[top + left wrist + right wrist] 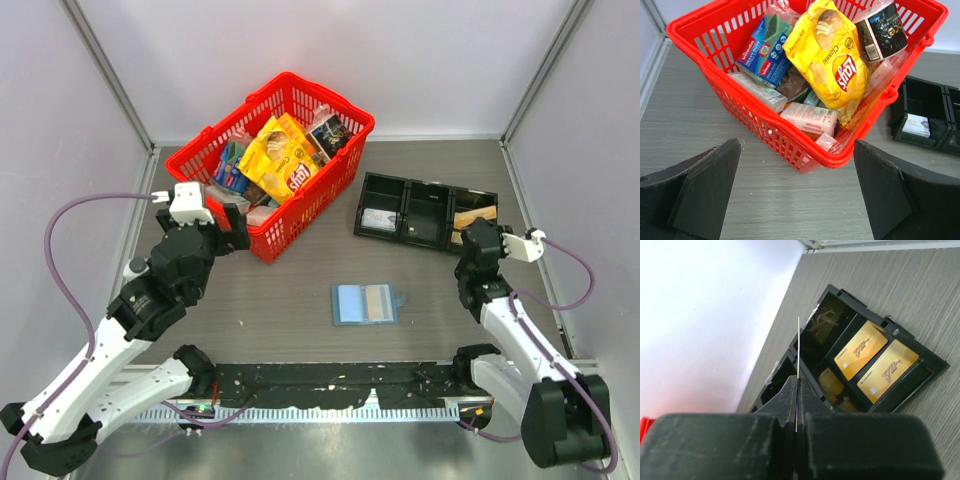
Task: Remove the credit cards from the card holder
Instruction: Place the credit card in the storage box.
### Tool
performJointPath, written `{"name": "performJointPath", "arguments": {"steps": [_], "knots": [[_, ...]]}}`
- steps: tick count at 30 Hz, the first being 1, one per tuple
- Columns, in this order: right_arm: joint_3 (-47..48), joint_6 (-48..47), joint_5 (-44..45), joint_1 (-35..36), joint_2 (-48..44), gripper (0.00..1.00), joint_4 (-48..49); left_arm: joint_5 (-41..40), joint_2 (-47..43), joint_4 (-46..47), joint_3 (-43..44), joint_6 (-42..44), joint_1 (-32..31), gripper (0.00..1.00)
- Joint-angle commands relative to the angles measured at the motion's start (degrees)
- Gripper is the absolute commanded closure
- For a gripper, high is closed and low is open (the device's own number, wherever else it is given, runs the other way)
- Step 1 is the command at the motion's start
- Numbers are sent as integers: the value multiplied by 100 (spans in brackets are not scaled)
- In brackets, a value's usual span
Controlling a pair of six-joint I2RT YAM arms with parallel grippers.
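The card holder (365,303) lies open and flat at mid-table, closer to the near edge than the far one. One tan-gold card (377,300) shows in its right panel, so the emptying is not finished.

Well apart from it, toward the right edge of the table, my right gripper (797,390) hangs over the black tray (428,212). Its jaws are pinched tight on a thin card (798,350) seen edge-on as a pale upright line. I cannot tell its colour from this angle, but I judge it to be one of the credit cards. Two gold cards (860,350) lie below it at the tray's right end, and a pale grey-white card (378,219) sits in the compartment at the other end.

My left gripper (797,170) hovers near the left edge beside the red basket (318,200) of groceries. Its jaws are spread wide and hold nothing.

The step in hand looks like the drop-off. The next move calls for lowering the card into the tray's right end and parting the right jaws, without nudging the cards already there. After that I go back to the holder at mid-table for the card showing in its pocket. That card is thin and flush, and the holder may slide on the table (280,300) unless my left gripper pins it.
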Motion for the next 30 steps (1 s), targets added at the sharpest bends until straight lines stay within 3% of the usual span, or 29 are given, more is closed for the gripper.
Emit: {"name": "performJointPath", "arguments": {"steps": [1,9,19,24,26,30], "knots": [[240,439,901,-92,585,99,690,-559,-196,564,-100,210,25,0],[407,1133,1279,-127,1807,99,971,-753,-276,678,-197,325,51,0],[768,1740,814,-189,3028,98,1174,-647,-179,696,-215,333,113,0],[741,1811,664,-259,3170,91,1086,-568,-161,687,-223,325,113,0],[680,1828,489,-320,3152,83,1095,-559,-135,687,-215,325,113,0],[539,1723,155,-408,2916,55,1139,-542,-109,687,-223,307,104,0]]}}
